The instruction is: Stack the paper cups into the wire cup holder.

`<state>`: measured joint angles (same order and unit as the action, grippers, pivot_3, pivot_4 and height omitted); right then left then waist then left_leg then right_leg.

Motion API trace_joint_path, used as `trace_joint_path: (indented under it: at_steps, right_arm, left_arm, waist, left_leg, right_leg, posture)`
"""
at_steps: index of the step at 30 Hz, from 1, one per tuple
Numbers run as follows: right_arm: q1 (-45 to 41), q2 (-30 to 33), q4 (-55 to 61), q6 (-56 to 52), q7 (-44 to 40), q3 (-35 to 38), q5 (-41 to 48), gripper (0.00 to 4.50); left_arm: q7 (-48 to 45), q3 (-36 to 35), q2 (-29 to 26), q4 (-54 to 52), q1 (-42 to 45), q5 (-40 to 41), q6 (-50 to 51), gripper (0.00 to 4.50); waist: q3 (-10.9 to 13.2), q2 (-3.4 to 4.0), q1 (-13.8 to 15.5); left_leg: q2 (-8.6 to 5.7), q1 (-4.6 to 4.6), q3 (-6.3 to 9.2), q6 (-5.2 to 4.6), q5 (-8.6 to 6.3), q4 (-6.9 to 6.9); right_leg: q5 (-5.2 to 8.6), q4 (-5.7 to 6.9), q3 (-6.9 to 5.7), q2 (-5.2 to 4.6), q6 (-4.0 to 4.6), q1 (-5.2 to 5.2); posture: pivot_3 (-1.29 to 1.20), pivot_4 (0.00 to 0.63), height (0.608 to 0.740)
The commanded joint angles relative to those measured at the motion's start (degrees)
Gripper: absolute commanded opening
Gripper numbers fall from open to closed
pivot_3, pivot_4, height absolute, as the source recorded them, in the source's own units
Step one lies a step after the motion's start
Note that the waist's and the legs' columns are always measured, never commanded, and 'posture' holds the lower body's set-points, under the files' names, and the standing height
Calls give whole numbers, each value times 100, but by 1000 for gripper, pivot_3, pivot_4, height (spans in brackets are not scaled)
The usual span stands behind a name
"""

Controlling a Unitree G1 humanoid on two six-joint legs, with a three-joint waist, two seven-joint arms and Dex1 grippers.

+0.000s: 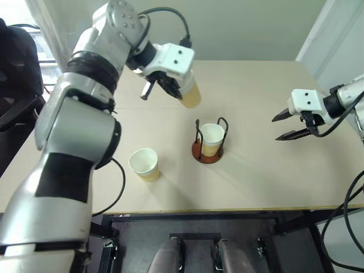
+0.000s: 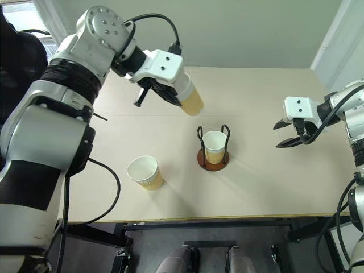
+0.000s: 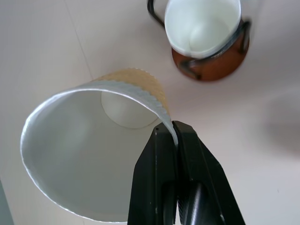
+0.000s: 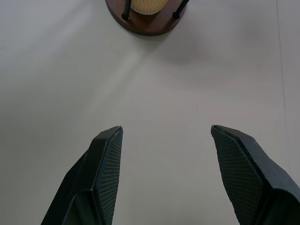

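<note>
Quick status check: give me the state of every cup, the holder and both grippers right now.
left gripper: shut on the held cup's rim
held cup: lifted off the table, tilted, behind the wire cup holder
wire cup holder: upright on the table, one cup inside
cup in holder: seated upright, mouth up
loose cup: standing upright on the table, left of the holder
right gripper: open, empty

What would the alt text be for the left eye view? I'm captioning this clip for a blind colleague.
The left gripper holds a tilted paper cup by its rim above a tan table, behind the wire cup holder, which already holds one cup. A third cup stands to the holder's left; the open right gripper hovers empty at right.
</note>
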<state>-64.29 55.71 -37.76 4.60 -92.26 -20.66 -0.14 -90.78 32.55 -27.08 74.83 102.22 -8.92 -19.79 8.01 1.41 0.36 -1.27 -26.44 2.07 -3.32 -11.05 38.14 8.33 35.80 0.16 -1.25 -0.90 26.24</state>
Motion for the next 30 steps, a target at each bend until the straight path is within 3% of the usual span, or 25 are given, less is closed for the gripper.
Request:
trace_joint_path:
  at_steps: [1,14,21,30]
  right_arm:
    - [-133,220,184,-15,-24,-40,175,3028]
    - [32,496,642,-370,-24,-112,420,3028]
    - [164,551,849,-495,-24,-20,453,3028]
    - [202,568,949,-536,-24,24,424,3028]
  left_arm:
    - [-172,340,6,-295,323,582,201,23]
    - [-172,2183,-145,-1456,278,2630,846,23]
    - [-172,2958,-357,-1765,195,3041,683,23]
    - [-172,3311,-349,-2011,179,3440,706,23]
  waist:
    - [0,1,13]
    - [0,1,37]
    - [0,1,35]
    - [1,2,44]
  left_leg:
    - [-2,1,-2,-1,-1,0]
    - [-1,8,-3,-13,-11,21]
    - [0,12,0,-16,-11,41]
    - [-3,9,2,-27,-10,60]
  right_leg:
    - [1,0,-2,2,-1,0]
    - [-3,-1,-3,-1,-13,-20]
    - [-6,1,-3,-2,-19,-32]
    - [1,-3,-2,-2,-10,-44]
  posture:
    - [0,150,740]
    - [0,150,740]
    - [0,150,740]
    - [0,150,740]
